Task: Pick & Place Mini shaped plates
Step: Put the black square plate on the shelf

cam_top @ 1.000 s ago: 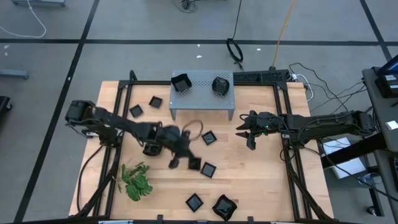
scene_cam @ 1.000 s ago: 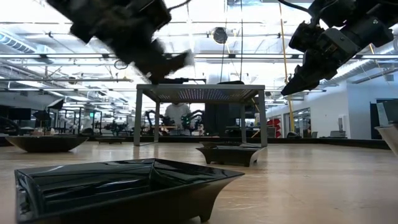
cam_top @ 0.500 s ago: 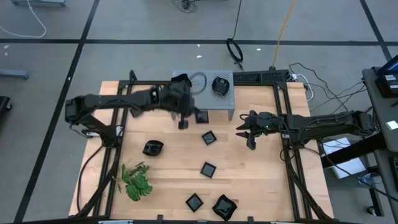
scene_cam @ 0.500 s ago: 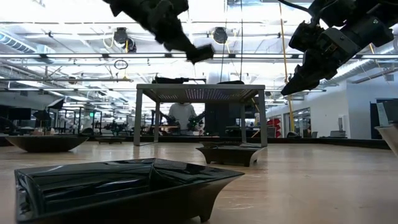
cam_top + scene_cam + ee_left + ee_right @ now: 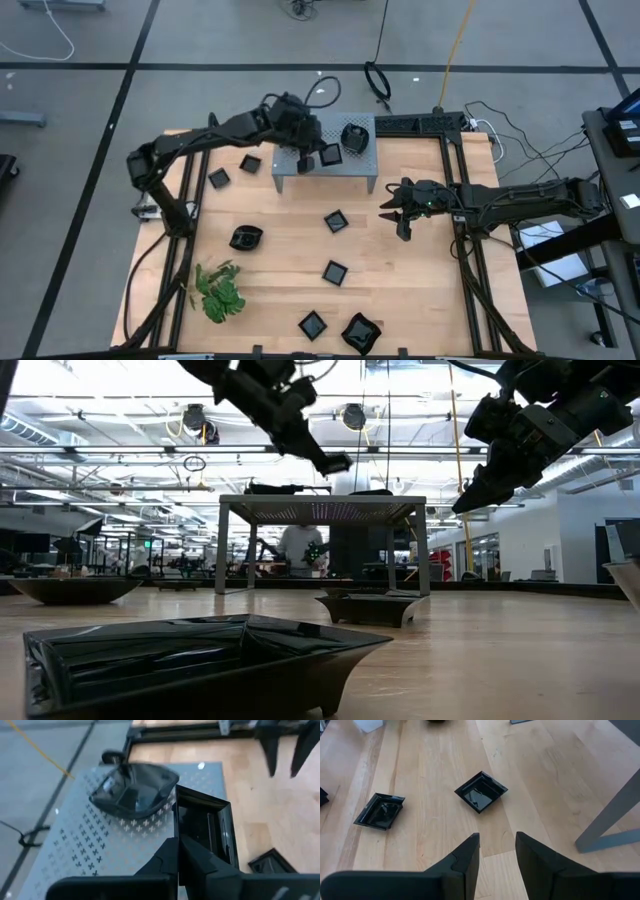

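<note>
- Around my wooden table (image 5: 400, 300) lies a grey floor (image 5: 200, 40) crossed by dark lines.
- Cables (image 5: 378, 80) trail on it beyond the table.
- Behind the table, bright ceiling lights (image 5: 120, 405), beams and a person (image 5: 297, 547).

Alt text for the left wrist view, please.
The left gripper, shut on a square black plate, holds it over the grey perforated stand. A rounded black dish sits on the stand just beyond, and another plate lies on the wooden table.
</note>
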`<state>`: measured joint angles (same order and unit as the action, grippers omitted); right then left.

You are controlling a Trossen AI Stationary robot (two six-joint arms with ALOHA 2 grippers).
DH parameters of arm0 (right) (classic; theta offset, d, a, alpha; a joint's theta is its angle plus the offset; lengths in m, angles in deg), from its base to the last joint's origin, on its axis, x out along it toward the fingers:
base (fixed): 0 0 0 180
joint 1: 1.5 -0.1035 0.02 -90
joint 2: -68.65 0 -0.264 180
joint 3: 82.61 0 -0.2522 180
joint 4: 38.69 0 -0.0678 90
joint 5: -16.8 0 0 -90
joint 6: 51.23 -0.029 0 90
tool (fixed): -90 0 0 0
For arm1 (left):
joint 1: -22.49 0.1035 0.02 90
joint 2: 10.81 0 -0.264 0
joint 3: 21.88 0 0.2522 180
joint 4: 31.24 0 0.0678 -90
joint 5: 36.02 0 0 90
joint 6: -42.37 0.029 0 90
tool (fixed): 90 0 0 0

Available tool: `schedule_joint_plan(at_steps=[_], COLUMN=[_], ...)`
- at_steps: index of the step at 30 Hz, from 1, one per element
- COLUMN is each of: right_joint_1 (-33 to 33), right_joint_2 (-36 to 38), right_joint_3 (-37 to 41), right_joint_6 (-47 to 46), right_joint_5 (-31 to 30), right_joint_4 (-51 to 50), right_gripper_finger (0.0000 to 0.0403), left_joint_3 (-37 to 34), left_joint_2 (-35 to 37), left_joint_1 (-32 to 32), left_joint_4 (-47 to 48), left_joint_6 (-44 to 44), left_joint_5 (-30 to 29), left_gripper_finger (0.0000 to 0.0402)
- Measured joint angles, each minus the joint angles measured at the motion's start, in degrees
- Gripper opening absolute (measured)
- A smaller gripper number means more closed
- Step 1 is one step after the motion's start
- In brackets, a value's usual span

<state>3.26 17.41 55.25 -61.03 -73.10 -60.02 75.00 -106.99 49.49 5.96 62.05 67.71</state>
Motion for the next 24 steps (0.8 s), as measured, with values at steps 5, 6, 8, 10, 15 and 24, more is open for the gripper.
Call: schedule_joint_plan(at_steps=[5,6,8,10,15,24], right_joint_1=[0.0,0.0,0.0,0.0,0.0,0.0], right_joint_2=[0.0,0.0,0.0,0.0,0.0,0.0], right_joint_3=[0.0,0.0,0.0,0.0,0.0,0.0], right_joint_6=[0.0,0.0,0.0,0.0,0.0,0.0], right_joint_5=[0.0,0.0,0.0,0.0,0.0,0.0], right_joint_4=[0.0,0.0,0.0,0.0,0.0,0.0], right_gripper_finger=[0.0116,0.0116,0.0116,0.0116,0.0116,0.0116], left_joint_3=[4.2,4.8,5.5,5.5,5.5,5.5], left_joint_2=[-4.4,-5.0,-5.9,-6.4,-7.3,-7.4], left_joint_1=[1.4,1.7,2.1,2.6,3.5,3.9], left_joint_4=[4.5,5.2,5.2,5.4,5.4,6.0], left_joint_6=[0.1,0.1,0.2,0.1,0.1,1.4], left_joint_5=[0.1,0.1,0.0,-0.1,-0.3,-4.6], left_gripper_finger=[0.0008,0.0006,0.0006,0.0013,0.0012,0.0018])
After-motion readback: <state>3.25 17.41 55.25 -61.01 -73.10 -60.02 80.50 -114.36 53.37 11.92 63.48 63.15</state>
